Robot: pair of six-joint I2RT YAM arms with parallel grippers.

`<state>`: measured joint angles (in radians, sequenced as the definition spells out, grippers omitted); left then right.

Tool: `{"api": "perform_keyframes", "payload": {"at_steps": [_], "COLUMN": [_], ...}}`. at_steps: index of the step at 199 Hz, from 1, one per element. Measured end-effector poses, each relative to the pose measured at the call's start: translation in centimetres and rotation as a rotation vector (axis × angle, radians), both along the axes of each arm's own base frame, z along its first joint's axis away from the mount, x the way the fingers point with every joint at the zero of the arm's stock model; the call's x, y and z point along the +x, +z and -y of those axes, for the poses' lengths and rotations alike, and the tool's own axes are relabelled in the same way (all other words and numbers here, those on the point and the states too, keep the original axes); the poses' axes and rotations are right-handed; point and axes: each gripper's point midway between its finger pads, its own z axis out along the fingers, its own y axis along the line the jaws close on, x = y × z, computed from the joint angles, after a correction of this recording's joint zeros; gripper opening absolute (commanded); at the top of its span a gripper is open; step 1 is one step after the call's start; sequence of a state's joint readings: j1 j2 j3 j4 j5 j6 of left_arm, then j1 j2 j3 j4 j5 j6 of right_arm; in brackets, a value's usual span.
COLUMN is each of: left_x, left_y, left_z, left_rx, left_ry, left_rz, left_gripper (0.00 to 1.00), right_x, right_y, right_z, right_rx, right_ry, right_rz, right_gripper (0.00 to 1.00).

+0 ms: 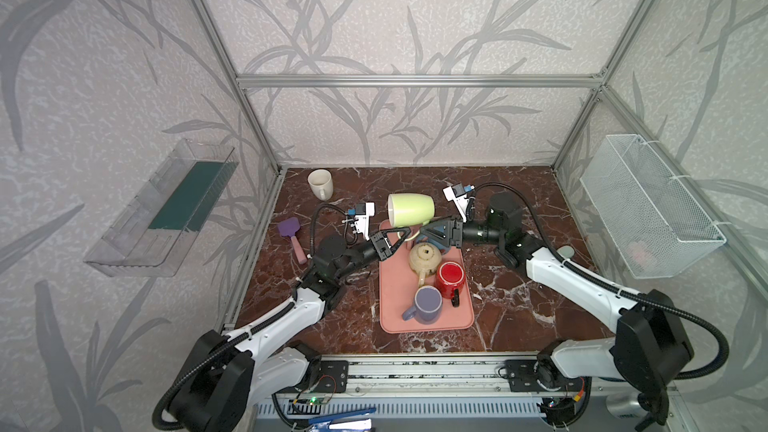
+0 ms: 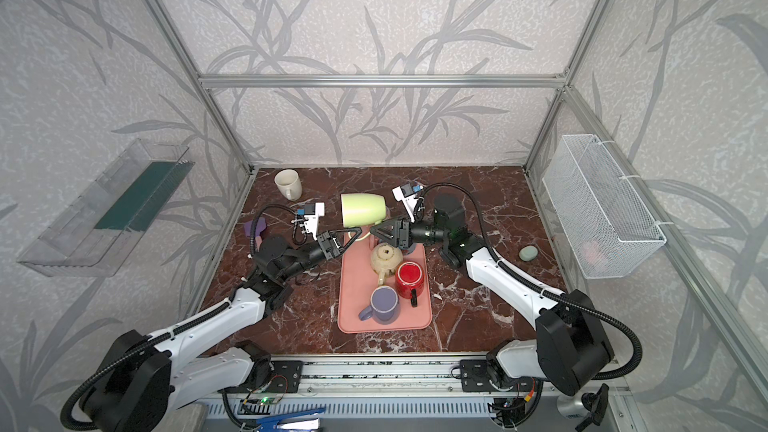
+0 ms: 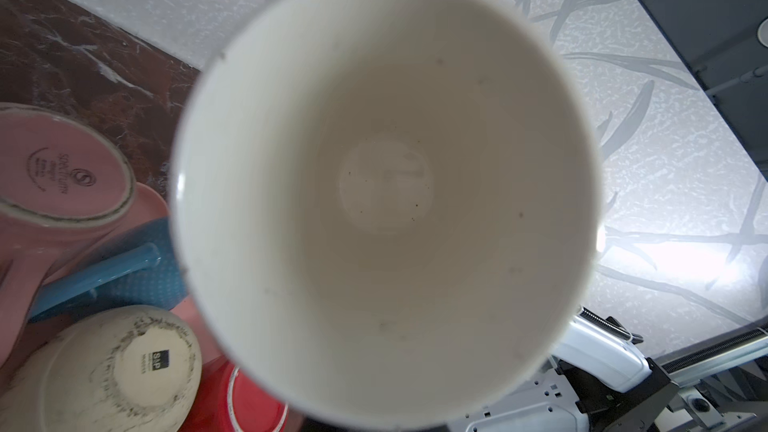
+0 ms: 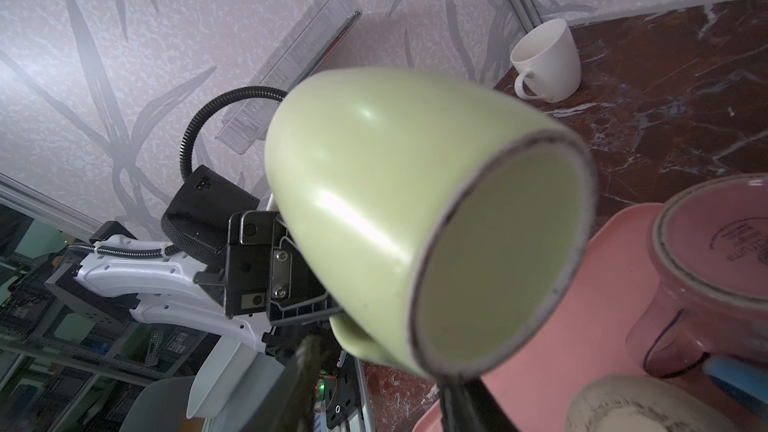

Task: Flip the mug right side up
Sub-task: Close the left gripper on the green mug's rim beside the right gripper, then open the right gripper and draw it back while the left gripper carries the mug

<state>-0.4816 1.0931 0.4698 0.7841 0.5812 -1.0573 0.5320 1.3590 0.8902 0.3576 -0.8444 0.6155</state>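
The left gripper (image 1: 403, 238) is clenched on the handle of the green mug (image 1: 411, 209) and holds it in the air. The clamp on the handle shows in the right wrist view, just below the mug's body. The mug lies on its side above the far end of the pink tray (image 1: 390, 309). In both top views its wide mouth faces left and its narrower base faces right, with the handle on the underside. In the left wrist view its pale inside fills most of the picture.

The right gripper (image 1: 422, 233) meets the mug from the opposite side, close to the handle. Its two dark fingers (image 4: 305, 367) stand apart, and whether they touch the mug cannot be told.

On the tray below, a beige mug (image 1: 424, 257) stands upside down, with a red mug (image 1: 451, 278) just beside it. A lavender mug (image 1: 428, 303) stands upside down nearer the front. The wrist views also show a pink mug (image 4: 715, 243) upside down on the tray, next to something blue (image 3: 104, 272).

Off the tray, a white mug (image 1: 320, 184) stands upright in the far left corner of the marble table (image 1: 519, 317). A purple brush (image 1: 289, 228) lies by the left edge.
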Motion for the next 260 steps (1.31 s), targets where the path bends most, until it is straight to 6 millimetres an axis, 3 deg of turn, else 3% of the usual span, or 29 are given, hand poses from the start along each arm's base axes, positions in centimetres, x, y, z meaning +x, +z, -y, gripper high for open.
{"api": "perform_keyframes", "payload": {"at_steps": [35,93,116,150,192,260], "left_x": [0.6,0.6,0.4,0.9,1.5,2.8], "left_y": [-1.9,-3.3,-4.1,-4.6,-3.7,-3.6], "left_z": [-2.3,-5.8,-7.6,-10.1,-12.0,-14.4], "left_rx": [0.049,0.132,0.186,0.295,0.451,0.742], "left_ry": [0.108,0.242,0.297,0.371,0.420,0.464], "left_rz": [-0.065,-0.128,-0.164,-0.231,-0.264,-0.316], "left_gripper": [0.00,0.00,0.00,0.00,0.00,0.00], "right_x": [-0.1,-0.2,-0.3,-0.7,-2.3,-3.6], "right_y": [-1.0,-4.0,-4.3,-4.9,-5.2,-8.3], "right_z": [0.1,-0.1,-0.3,-0.5,-0.6,-0.3], "right_rx": [-0.004,-0.023,-0.028,-0.067,-0.137,-0.267], "right_ry": [-0.006,-0.009,-0.004,-0.019,-0.037,-0.077], "right_rz": [-0.011,-0.088,-0.088,-0.052,0.011,0.001], "right_gripper": [0.47,0.46,0.47,0.61,0.74,0.84]}}
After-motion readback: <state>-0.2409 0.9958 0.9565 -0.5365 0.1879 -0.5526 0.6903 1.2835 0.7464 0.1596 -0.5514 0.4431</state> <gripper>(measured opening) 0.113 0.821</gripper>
